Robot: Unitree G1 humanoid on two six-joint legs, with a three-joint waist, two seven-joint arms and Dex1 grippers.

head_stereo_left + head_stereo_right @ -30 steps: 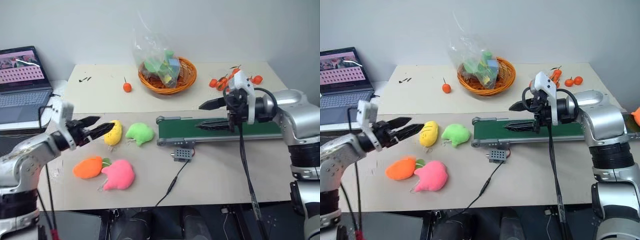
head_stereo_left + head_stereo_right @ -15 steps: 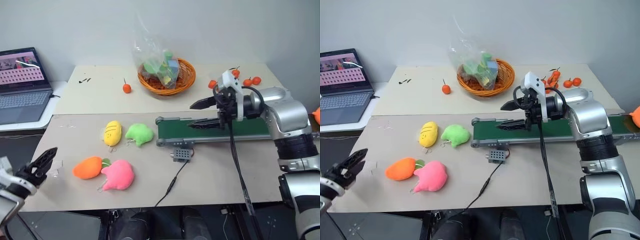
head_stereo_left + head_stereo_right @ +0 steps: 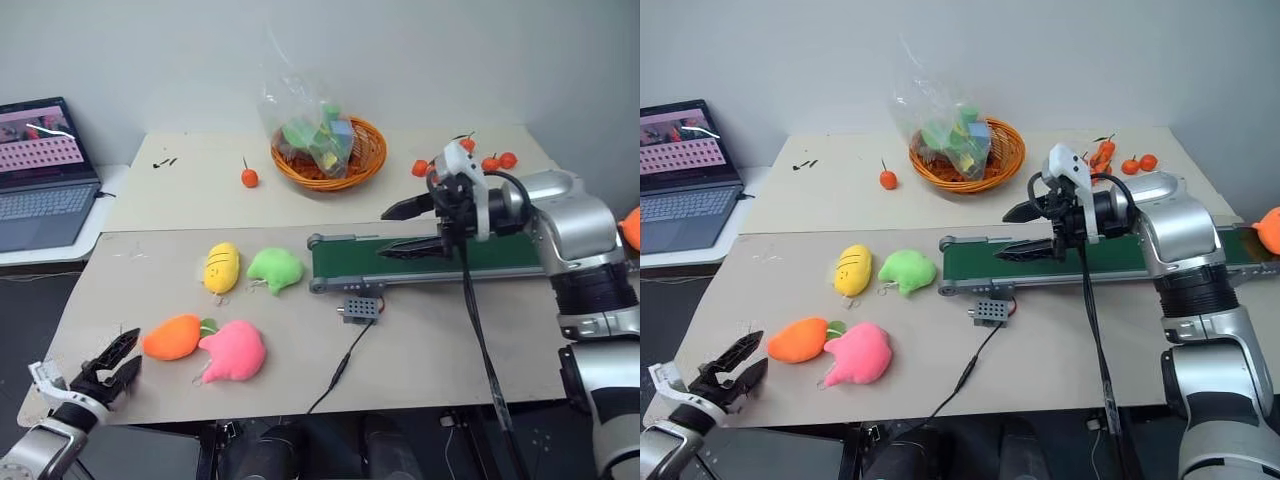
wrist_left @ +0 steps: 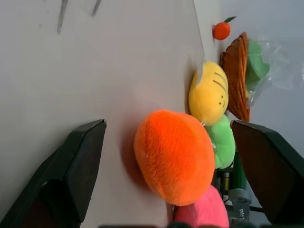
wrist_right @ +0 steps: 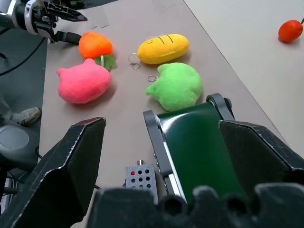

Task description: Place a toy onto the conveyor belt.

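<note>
While my left claw (image 3: 118, 360) is hovering spread apart just left of the carrot toy (image 3: 172, 336) on the near table, my right claw (image 3: 405, 230) is gaping empty over the conveyor belt (image 3: 520, 258); a bag (image 3: 305, 105) is sitting in the far basket (image 3: 372, 155).

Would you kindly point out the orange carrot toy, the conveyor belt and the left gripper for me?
orange carrot toy (image 3: 172, 337), left eye view, middle of its orange body.
conveyor belt (image 3: 520, 255), left eye view, bare green belt surface right of the right gripper.
left gripper (image 3: 118, 358), left eye view, midway between its fingertips.
</note>
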